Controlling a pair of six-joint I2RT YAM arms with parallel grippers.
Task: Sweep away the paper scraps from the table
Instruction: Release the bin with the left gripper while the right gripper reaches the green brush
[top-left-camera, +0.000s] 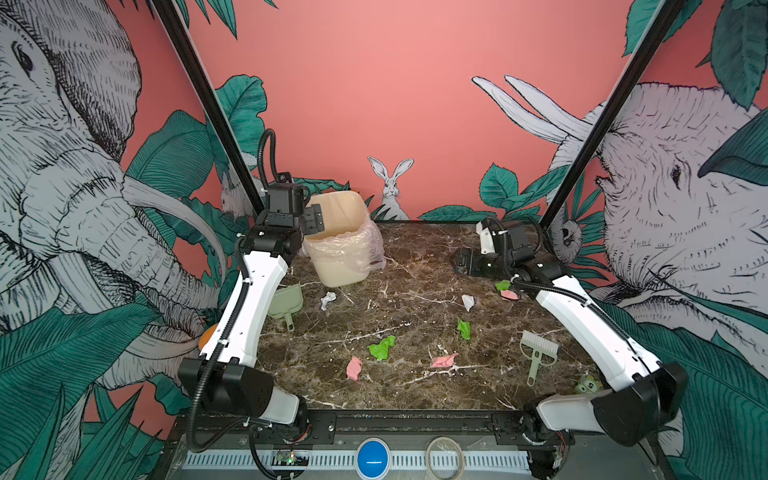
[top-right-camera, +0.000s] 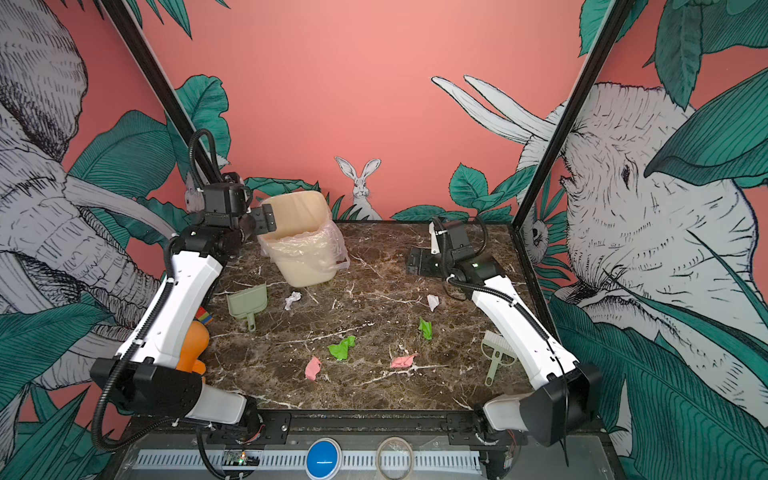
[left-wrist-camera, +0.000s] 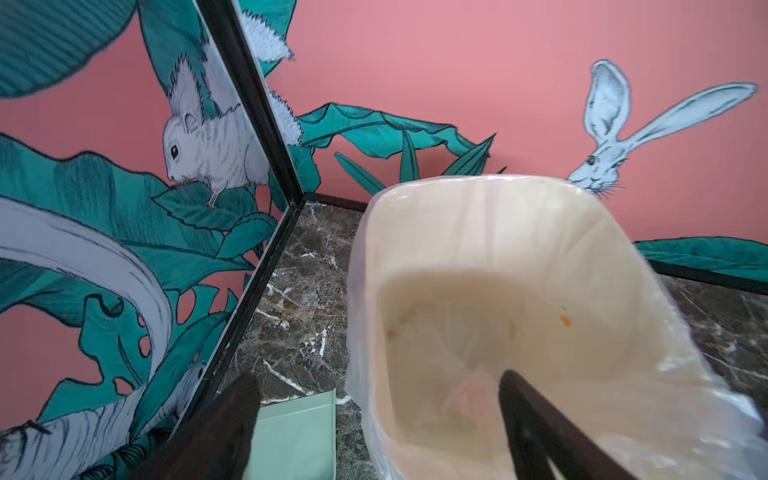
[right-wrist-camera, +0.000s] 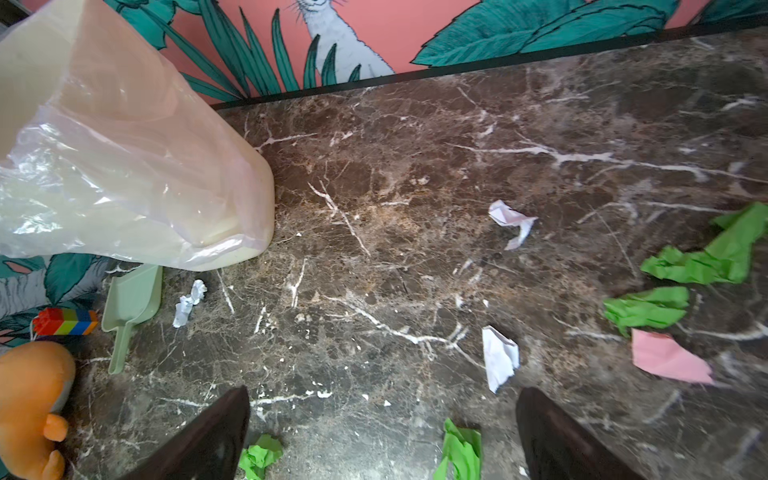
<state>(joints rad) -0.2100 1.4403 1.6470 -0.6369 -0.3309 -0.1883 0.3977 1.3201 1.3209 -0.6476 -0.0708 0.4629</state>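
Note:
Several paper scraps lie spread over the table (top-left-camera: 415, 257): green (top-left-camera: 381, 347), pink (top-left-camera: 354, 368), pink (top-left-camera: 444, 360), green (top-left-camera: 464, 328), white (top-left-camera: 328, 300) and white (top-left-camera: 468, 302). My left gripper (top-left-camera: 313, 220) hangs open over the rim of the cream bin (top-left-camera: 340, 237) at the back left. In the left wrist view the left gripper (left-wrist-camera: 378, 376) holds nothing, and a faint pink scrap (left-wrist-camera: 469, 395) lies inside the lined bin (left-wrist-camera: 478, 257). My right gripper (top-left-camera: 461, 261) stands open and empty, high at the back right. In the right wrist view the right gripper (right-wrist-camera: 382, 399) faces a white scrap (right-wrist-camera: 500, 358).
A pale green dustpan (top-left-camera: 286, 305) lies in front of the bin, and a matching brush (top-left-camera: 538, 349) lies at the front right. An orange toy (top-right-camera: 193, 347) and a coloured brick (top-right-camera: 203, 316) sit off the left edge. Green and pink scraps (top-left-camera: 507, 291) lie under the right arm.

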